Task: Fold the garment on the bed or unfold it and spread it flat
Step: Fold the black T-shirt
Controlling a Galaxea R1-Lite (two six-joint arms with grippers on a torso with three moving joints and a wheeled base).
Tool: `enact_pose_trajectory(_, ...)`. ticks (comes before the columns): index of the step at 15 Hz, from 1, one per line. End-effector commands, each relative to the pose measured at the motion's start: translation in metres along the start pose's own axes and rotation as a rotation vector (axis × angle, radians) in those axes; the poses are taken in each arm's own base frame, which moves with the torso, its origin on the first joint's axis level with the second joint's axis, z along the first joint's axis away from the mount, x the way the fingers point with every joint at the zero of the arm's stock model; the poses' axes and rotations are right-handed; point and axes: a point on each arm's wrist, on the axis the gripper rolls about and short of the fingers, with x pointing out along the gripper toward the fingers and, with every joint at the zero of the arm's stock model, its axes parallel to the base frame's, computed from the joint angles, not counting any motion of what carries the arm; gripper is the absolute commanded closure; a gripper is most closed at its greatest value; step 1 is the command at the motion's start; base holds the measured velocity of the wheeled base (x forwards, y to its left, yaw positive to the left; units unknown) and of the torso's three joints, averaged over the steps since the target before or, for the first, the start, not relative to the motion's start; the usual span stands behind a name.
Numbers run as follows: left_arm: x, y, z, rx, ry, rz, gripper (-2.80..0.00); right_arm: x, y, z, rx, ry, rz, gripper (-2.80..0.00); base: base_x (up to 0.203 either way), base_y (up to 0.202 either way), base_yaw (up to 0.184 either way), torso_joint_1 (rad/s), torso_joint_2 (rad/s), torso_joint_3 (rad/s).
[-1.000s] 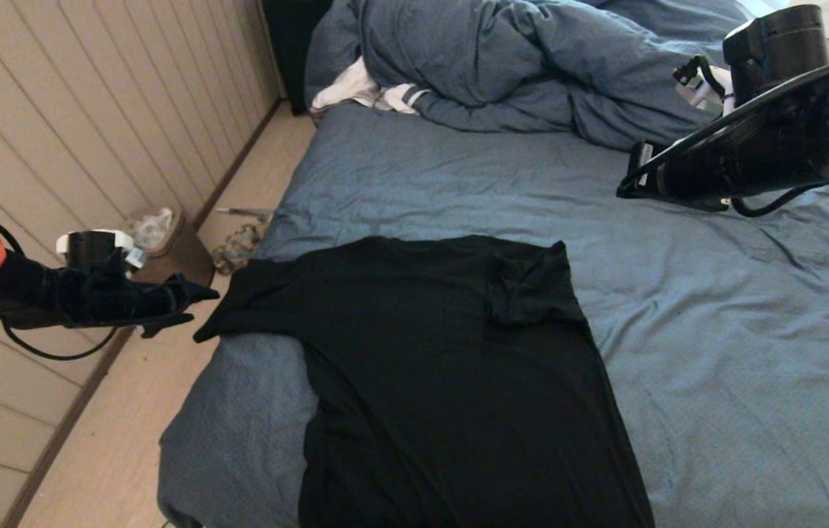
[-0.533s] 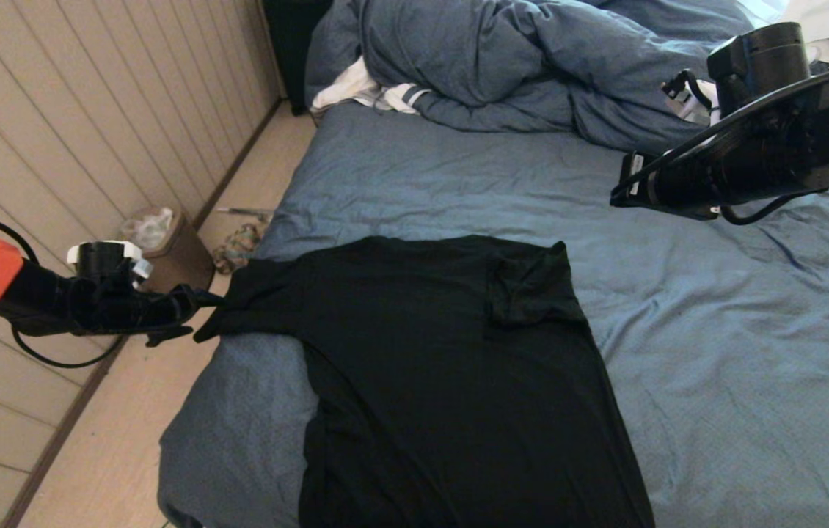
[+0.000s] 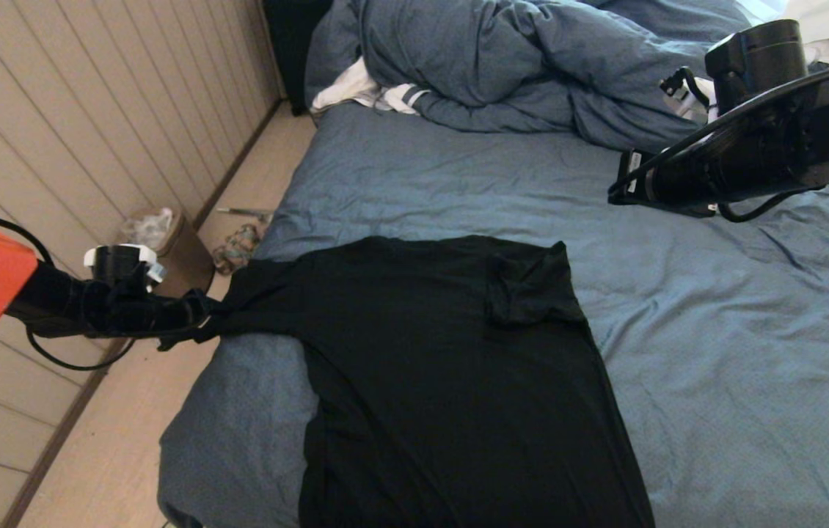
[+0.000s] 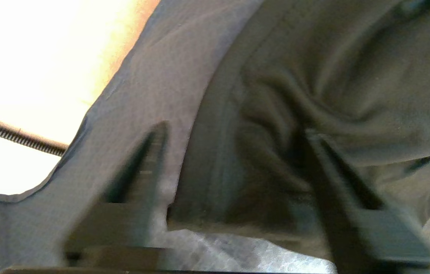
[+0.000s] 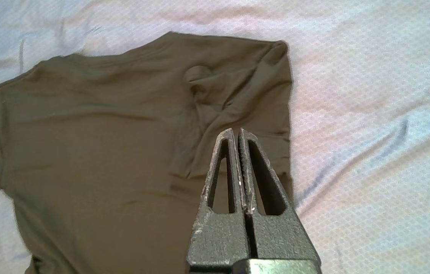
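Fingers of left gripper straddle garment sleeve at bed edge.

Garment hem cut off by frame; left claw blurred.

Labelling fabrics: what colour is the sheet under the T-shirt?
Slate blue, plain and wrinkled; the sheet shows best in the head view, under the black T-shirt.

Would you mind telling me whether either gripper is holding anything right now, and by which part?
Nothing is held yet. The left gripper is open around the T-shirt's left sleeve tip, not closed on it. The right gripper is shut and empty above the bed.
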Motion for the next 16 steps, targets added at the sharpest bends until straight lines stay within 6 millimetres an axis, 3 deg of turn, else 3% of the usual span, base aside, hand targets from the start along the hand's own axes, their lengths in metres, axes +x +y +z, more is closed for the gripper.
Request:
enact_pose_trajectory(1, -0.001, -0.002, 0.001, 0.000, -0.003, -0.005, 0.00, 0.001, 0.000, 0.000, 0.001, 0.003, -0.001, 0.00, 0.000, 0.000, 0.000, 0.000, 0.00, 0.000)
enact_pose_trajectory(9, -0.012, -0.010, 0.007, 0.010, -0.031, -0.021, 0.00, -0.021, -0.002, 0.012, 0.006, -0.055, 0.001, 0.00, 0.000, 0.000, 0.000, 0.000, 0.00, 0.000)
enact_pose_trajectory(14, -0.030, -0.019, 0.022, 0.034, -0.098, -0.041, 0.00, -0.038, -0.024, 0.021, 0.030, -0.106, -0.053, 0.00, 0.000, 0.000, 0.000, 0.000, 0.00, 0.000)
enact_pose_trajectory(16, -0.042, -0.034, 0.030, 0.061, -0.145, -0.058, 0.00, -0.049, -0.028, 0.021, 0.036, -0.119, -0.058, 0.00, 0.000, 0.000, 0.000, 0.000, 0.00, 0.000)
